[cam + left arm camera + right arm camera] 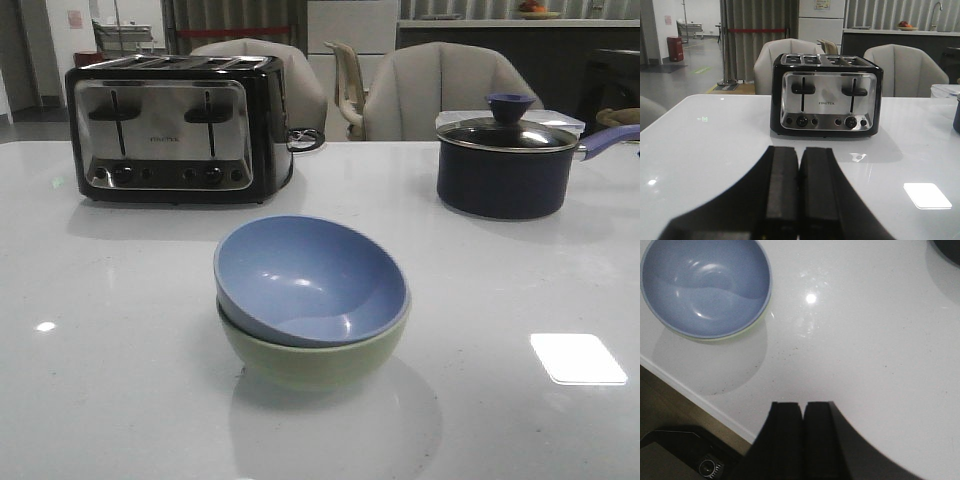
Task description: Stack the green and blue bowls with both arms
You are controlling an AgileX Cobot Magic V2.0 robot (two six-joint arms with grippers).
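**Blue nested in green, both grippers clear**

Stacked already, by the look of it: blue bowl (305, 280) sitting inside green bowl (310, 358), tilted a touch, rim higher toward the toaster side. Parked mid-table on the white table (120, 400), nearer the front edge than toaster (178, 125) or lidded saucepan (505, 160).

Left gripper (799, 197) pinched closed, fingers touching, nothing between them. Aimed straight at the toaster, well above the tabletop; no bowl anywhere in that view. Right gripper (803, 440) closed too, empty, looking down from above. Stack off to one side of it in the right wrist view, well apart, only a sliver of green peeking under the blue rim. So nearer arm for any touch-up: probably the right, though hard to call for sure.

No long axis to worry about, round bowls both. Glossy finish, smooth walls, soft highlights inside the blue. Table glossy, faintly speckled, throwing back ceiling lights. Toaster brushed metal and black; saucepan dark with glass lid, blue knob.

Little left to do beyond levelling that tilt, likely.
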